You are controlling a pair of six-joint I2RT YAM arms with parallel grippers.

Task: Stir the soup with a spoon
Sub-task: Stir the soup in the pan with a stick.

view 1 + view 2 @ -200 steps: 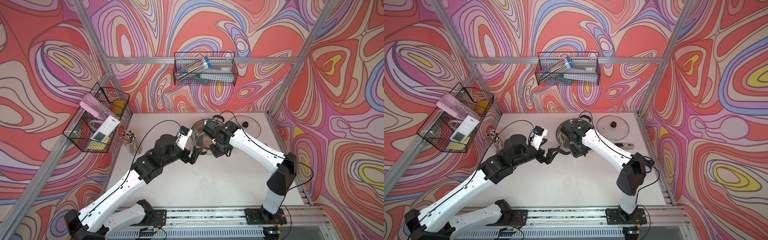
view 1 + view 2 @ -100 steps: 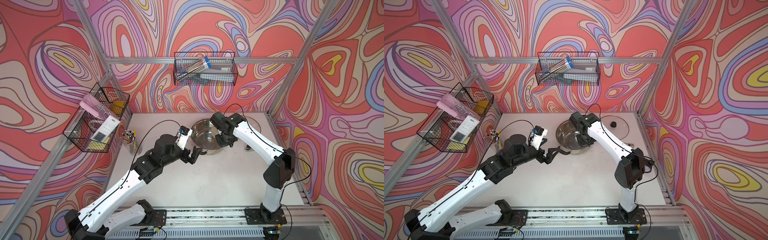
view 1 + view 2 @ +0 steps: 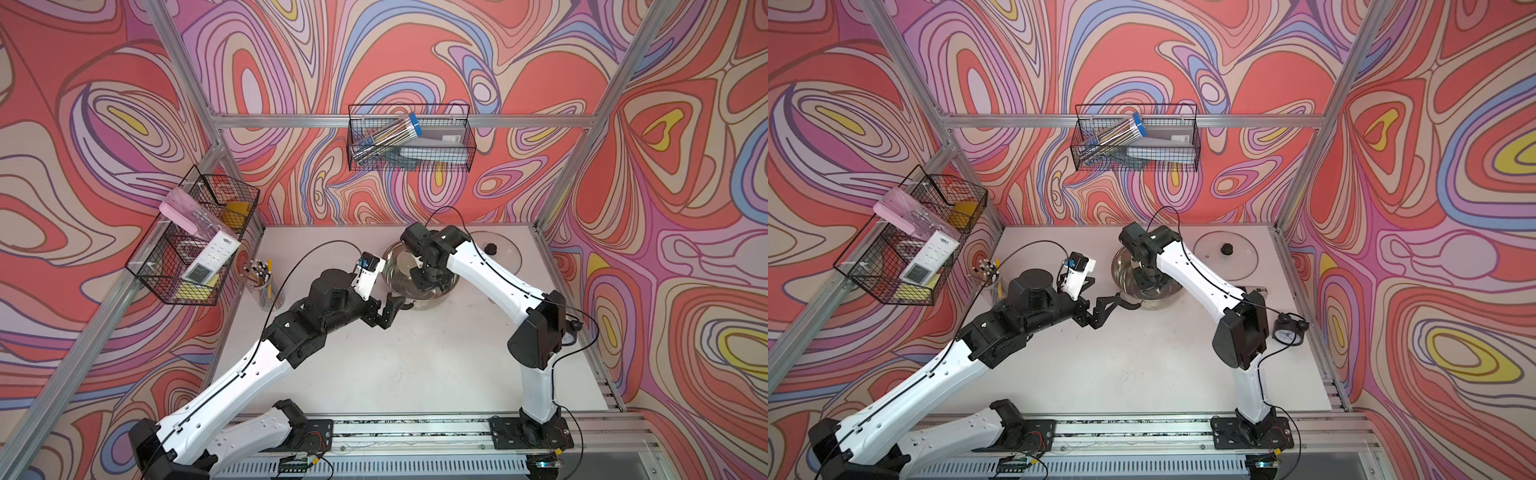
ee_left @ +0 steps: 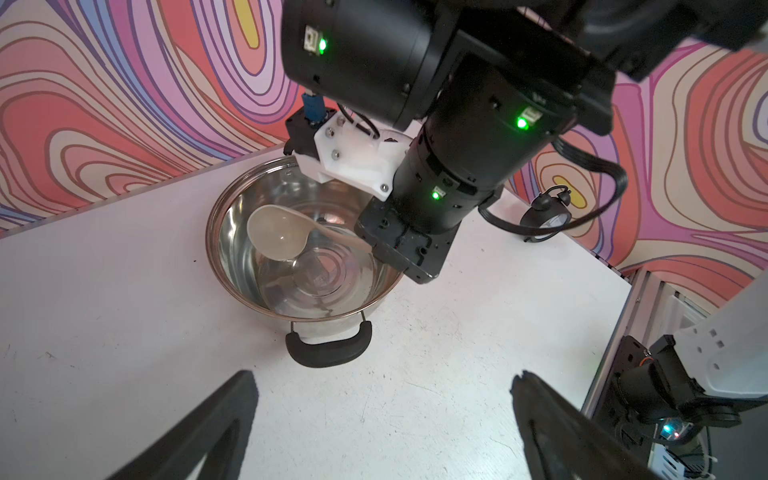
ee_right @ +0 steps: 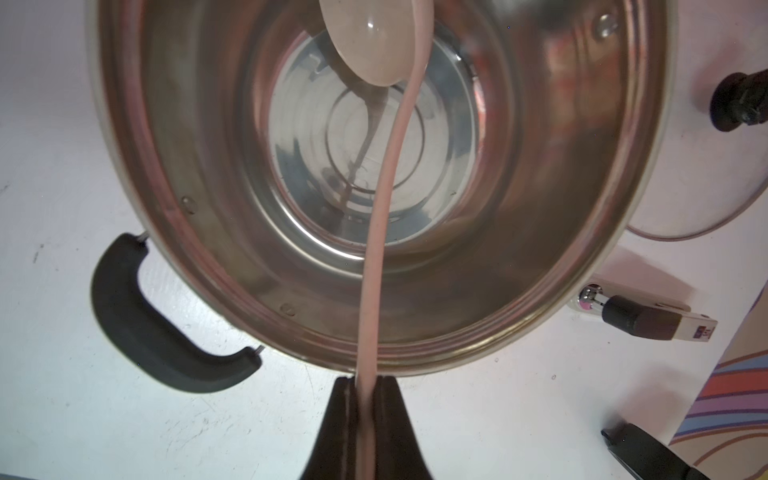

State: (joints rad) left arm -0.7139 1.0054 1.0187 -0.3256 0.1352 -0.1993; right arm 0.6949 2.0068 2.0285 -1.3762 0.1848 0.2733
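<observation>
**Step in hand (judged):** stirring pass with the bowl down in the pot.

- Left fingers (image 4: pixel 199 428) are spread wide and hold nothing. They sit just beside the black side handle (image 4: pixel 328 353) at 7 o'clock of the pot (image 3: pixel 395 286), apart from it.
- Right fingers (image 5: pixel 340 424) are pressed together on the end of the spoon (image 4: pixel 276 232) handle, pinching it from above the pot.
- The spoon's bowl hangs inside the pot, toward 10 o'clock. I cannot tell whether it touches the steel.

**To do it well (judgement):**
- Sweep slow circles well inside the wall, with the bowl kept low.
- The slim handle is held only at its tip, so a knock on the rim could twist it in the pinch.
- The left fingers could close on the side handle to stop the pot sliding on the bench (image 3: pixel 415 374).

**Containers, left to right:**
- Left wall basket (image 3: pixel 166 274), 9 o'clock: a pink case (image 3: pixel 183 210), a white keypad unit (image 3: pixel 212 257) and some yellow pieces.
- Cup (image 3: pixel 266 291) on the bench at 9 o'clock: pencils (image 3: pixel 257 268), upright.
- Back wall basket (image 3: pixel 467 141), 12 o'clock: a clear tube (image 3: pixel 386 137) with a blue cap, full of thin sticks, plus flat grey items.
- Pot: only the spoon. The bare steel bottom shows and no coloured soup is visible. Clear liquid cannot be ruled out.
- Lid (image 3: pixel 1208 266): lies off on the bench at 2 o'clock of the pot.
</observation>
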